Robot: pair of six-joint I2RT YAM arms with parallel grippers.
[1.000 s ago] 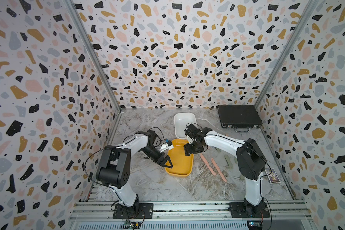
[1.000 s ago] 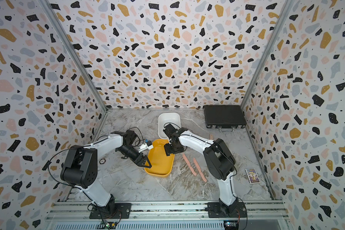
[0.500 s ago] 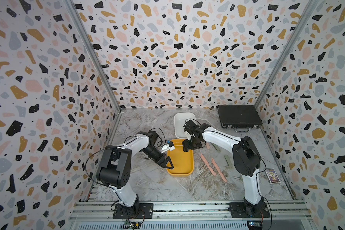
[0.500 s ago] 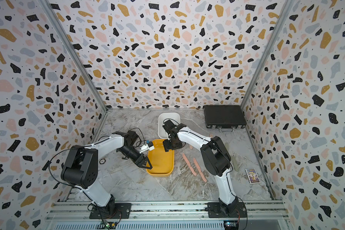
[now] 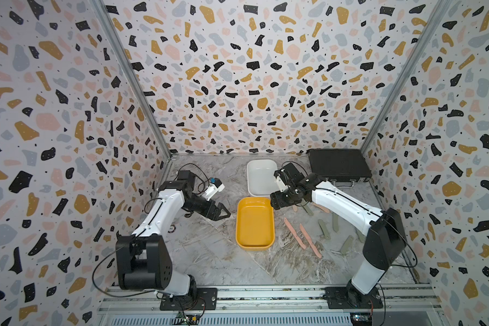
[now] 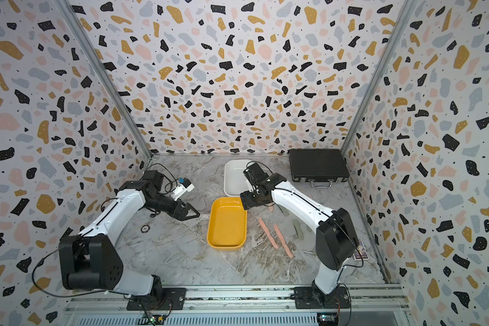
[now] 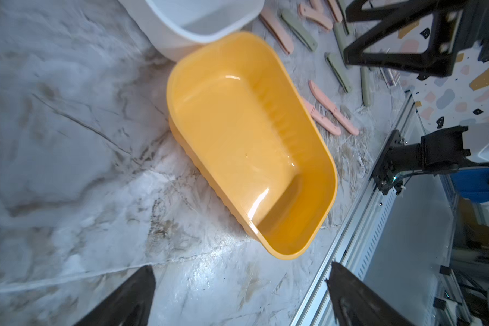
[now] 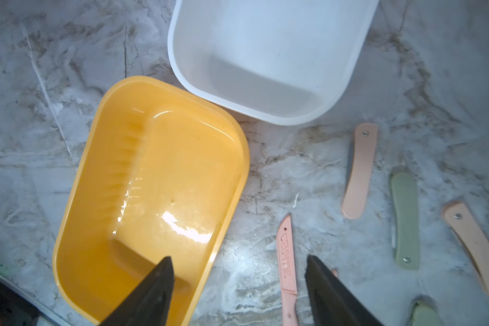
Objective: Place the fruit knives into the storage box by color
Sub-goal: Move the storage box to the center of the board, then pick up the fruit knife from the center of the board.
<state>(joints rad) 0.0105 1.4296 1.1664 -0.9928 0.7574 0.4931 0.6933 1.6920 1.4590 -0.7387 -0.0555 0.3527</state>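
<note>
Well, nothing has gone into a box yet. Both containers stand bare inside: the yellow rounded plastic tub (image 5: 254, 223) in the middle of the marble-patterned surface (image 5: 209, 254), and the white plastic tub (image 5: 261, 175) hard against its far end. The fruit knives (image 5: 295, 233), slim pink and sage-green plastic pieces, all lie loose on the surface on the right arm's side of the tubs. Two opened pink ones lie side by side just beside the yellow tub, green ones sit further out, and a few folded ones are near the white tub's corner. So the whole sort is still to do, I'd say one colour to each tub.

The left gripper (image 5: 222, 213) hangs just off the yellow tub's left rim, its fingers (image 7: 136, 299) spread wide with nothing between them. The right gripper (image 5: 275, 201) is above the yellow tub's far right corner, fingers (image 8: 153, 290) apart and empty too. Its wrist view shows one finger over the tub and the other over the surface, with a lettered pink knife (image 8: 287, 254) below the gap.

Against a second ago, the left gripper was up at the tub's left rim and has drawn back from it. The right gripper has risen and shifted a little toward the far side, its elbow swung outward. The yellow tub has turned slightly and sits straighter; the white tub and knives have not shifted that I can see.
</note>
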